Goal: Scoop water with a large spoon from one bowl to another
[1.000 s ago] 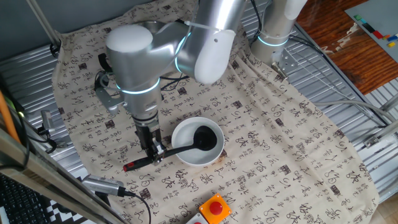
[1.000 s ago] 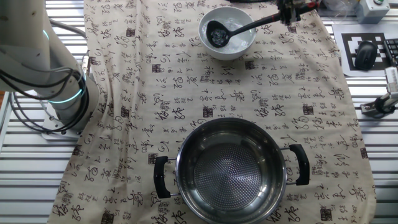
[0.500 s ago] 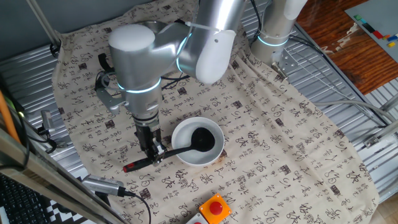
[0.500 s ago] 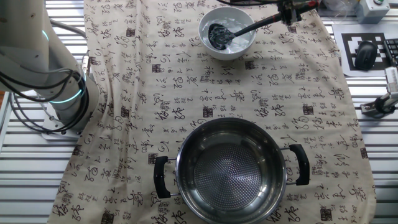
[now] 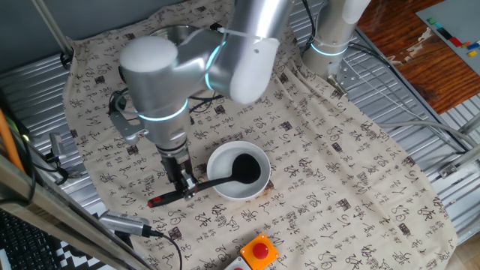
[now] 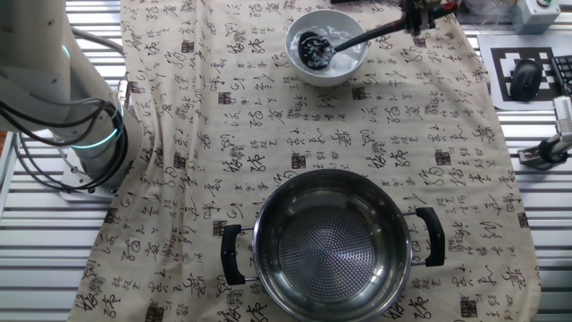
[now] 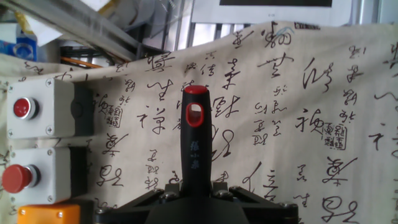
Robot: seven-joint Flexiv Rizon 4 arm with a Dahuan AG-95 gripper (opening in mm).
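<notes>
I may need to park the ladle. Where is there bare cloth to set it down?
The widest bare cloth lies between the white bowl and the steel pot. More lies left of the bowl. It is crowded past the ladle's red end: button boxes sit there, and the pincer grips the handle.

Arm bent low over the table, hand (image 5: 185, 185) pointing down — fingers clamped shut

Hand view: ladle (image 7: 194, 143) scoop hidden; gripper (image 7: 196, 190) fingertips cut off by bottom edge.
</notes>
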